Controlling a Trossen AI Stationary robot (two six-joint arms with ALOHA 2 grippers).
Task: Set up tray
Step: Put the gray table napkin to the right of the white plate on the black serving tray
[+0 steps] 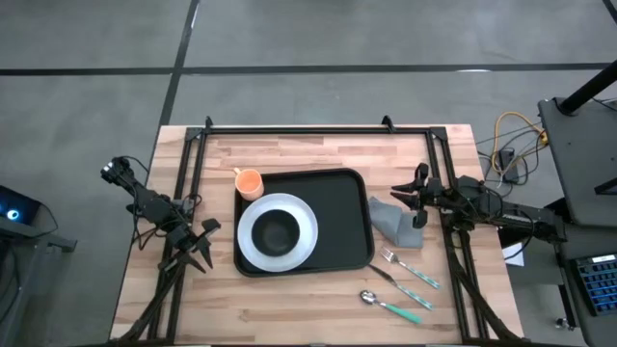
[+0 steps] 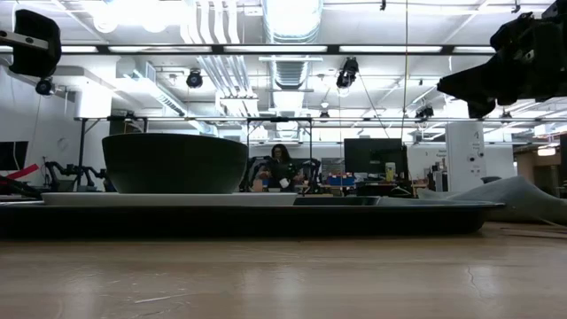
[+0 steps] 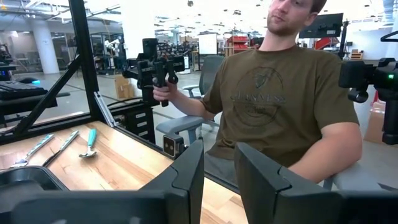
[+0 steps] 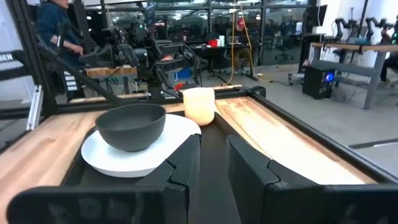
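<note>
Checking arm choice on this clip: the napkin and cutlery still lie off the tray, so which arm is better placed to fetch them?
Right, probably. The right tool hovers beside the grey napkin, with the fork and spoon on its side of the tray. The left tool waits across it.

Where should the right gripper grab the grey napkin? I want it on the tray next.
Probably its raised fold, from straight above: the grey napkin lies crumpled on the wood just right of the tray, so the fold gives the fingers cloth to pinch. The right gripper hangs beside it.

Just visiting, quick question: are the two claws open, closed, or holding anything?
Left gripper: open, empty, left of the tray.
Right gripper: open, empty, above the grey cloth.
</note>
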